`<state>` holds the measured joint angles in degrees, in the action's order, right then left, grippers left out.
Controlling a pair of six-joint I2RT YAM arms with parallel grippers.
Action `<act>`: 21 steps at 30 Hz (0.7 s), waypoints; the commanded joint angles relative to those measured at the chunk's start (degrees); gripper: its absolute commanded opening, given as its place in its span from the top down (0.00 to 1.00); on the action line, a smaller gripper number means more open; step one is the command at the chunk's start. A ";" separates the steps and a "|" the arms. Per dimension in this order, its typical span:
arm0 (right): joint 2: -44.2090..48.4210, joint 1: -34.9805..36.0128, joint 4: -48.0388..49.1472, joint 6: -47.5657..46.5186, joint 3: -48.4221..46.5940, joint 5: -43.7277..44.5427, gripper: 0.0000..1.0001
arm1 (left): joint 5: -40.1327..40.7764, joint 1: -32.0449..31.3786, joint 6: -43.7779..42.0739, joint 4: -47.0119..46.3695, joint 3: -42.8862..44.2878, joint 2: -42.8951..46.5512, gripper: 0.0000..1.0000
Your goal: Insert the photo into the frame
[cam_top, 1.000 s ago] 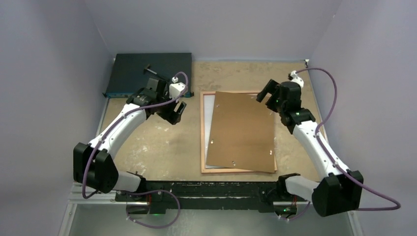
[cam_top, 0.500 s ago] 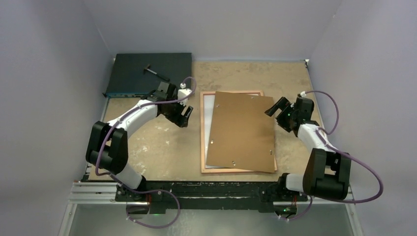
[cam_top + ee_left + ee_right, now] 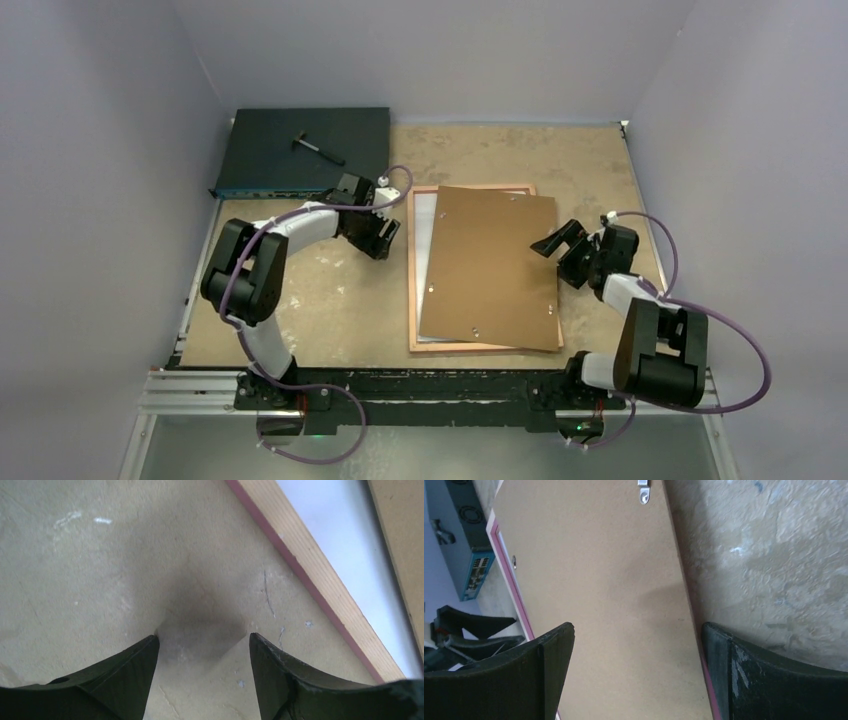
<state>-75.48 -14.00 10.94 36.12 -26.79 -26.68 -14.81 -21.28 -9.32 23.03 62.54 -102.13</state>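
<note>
Both arms dropped low. Left end effector [image 3: 202, 637] open, empty, beside pink-edged rectangular frame [image 3: 411, 290]. Right end effector [image 3: 638, 627] open astride skewed brown backing board [image 3: 495, 265]. White-backed photo sheet [image 3: 425, 240] already in frame; squaring the board likely next.

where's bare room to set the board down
Widest: left of the frame, between the left gripper and the near rail. Also the far strip beyond the frame, beside the dark box. Crowded: right of the frame, by the right gripper.

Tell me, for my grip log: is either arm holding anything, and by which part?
Nothing. The left gripper and right gripper both show open, empty jaws.
</note>
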 commanded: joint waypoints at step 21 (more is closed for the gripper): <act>17.53 8.77 7.36 16.60 14.40 -7.24 0.01 | 0.86 -2.76 1.12 -3.60 7.23 -5.56 0.44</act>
<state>-60.69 -10.33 17.28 47.46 -12.75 -31.07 -14.02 -24.03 -8.14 18.41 66.89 -106.94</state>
